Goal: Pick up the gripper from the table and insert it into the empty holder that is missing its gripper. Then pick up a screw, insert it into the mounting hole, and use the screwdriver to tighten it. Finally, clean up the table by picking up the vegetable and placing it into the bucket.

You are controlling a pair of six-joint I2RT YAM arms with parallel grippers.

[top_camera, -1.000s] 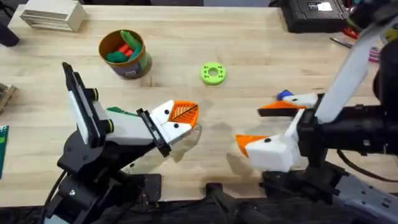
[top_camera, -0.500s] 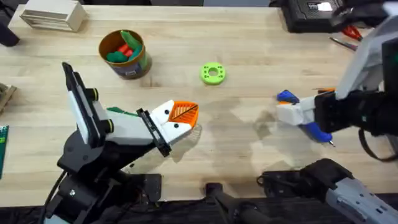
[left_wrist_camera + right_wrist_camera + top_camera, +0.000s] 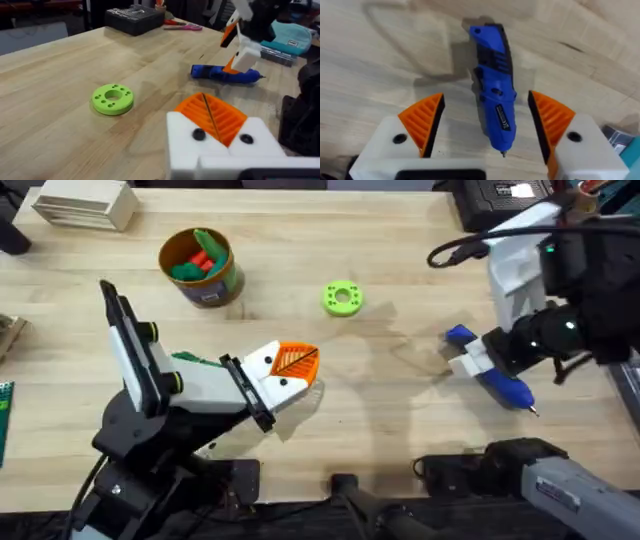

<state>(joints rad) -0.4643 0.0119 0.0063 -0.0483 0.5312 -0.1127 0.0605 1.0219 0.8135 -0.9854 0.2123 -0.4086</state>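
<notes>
Screwdriver (image 3: 493,95) lies on the table between the right gripper's (image 3: 487,120) spread orange pads, ungrasped. Left gripper (image 3: 290,370) rests with pads together. Next, seemingly: descend, clamp the blue body.

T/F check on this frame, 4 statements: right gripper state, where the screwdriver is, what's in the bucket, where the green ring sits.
1. The right gripper is open, its fingers either side of the screwdriver. True.
2. The screwdriver is lifted off the table. False: it lies on the wood.
3. The bucket holds red and green toy pieces. True.
4. The green ring sits inside the bucket. False: it lies on the table, apart from it.
</notes>
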